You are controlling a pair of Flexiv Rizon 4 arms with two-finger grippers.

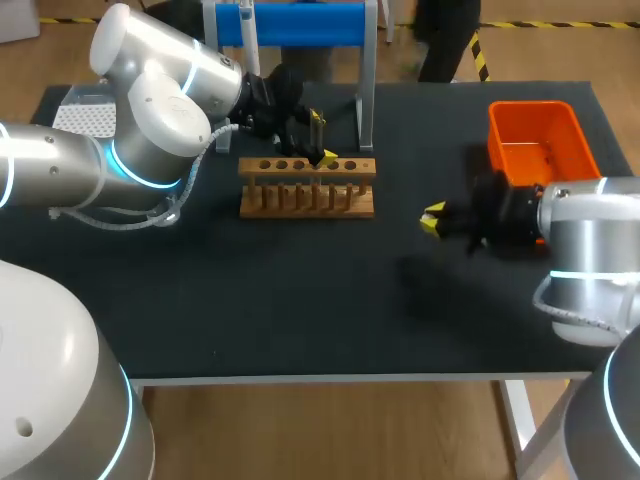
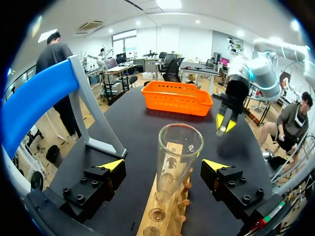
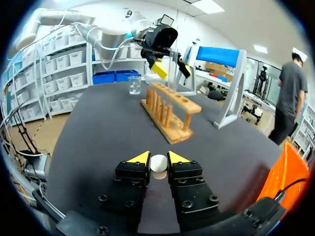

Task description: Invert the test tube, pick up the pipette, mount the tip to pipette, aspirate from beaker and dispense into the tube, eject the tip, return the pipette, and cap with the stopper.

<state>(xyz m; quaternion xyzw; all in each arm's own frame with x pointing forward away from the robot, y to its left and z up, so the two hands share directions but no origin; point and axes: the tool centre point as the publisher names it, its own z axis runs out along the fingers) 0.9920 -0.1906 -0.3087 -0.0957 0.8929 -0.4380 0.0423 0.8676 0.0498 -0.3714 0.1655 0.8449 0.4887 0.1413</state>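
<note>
A clear glass test tube [image 2: 178, 152] stands mouth up in the wooden rack [image 1: 307, 187]. My left gripper [image 2: 164, 165] is open, one finger on each side of the tube and neither touching it. In the head view that gripper [image 1: 320, 142] hangs over the rack's back row. My right gripper [image 3: 158, 158] is shut on a small white round stopper [image 3: 158, 163] and hovers above the table right of the rack [image 3: 170, 115]. The same gripper [image 1: 433, 219] shows in the head view near the orange bin. A small glass beaker [image 3: 134, 85] stands past the rack's far end.
An orange bin [image 1: 540, 140] sits at the back right of the black table [image 1: 300, 300]. A blue-topped stand [image 1: 300, 25] rises behind the rack, with a white pipette-like thing [image 1: 247, 40] on it. A white perforated tip box [image 1: 85, 115] lies at the back left.
</note>
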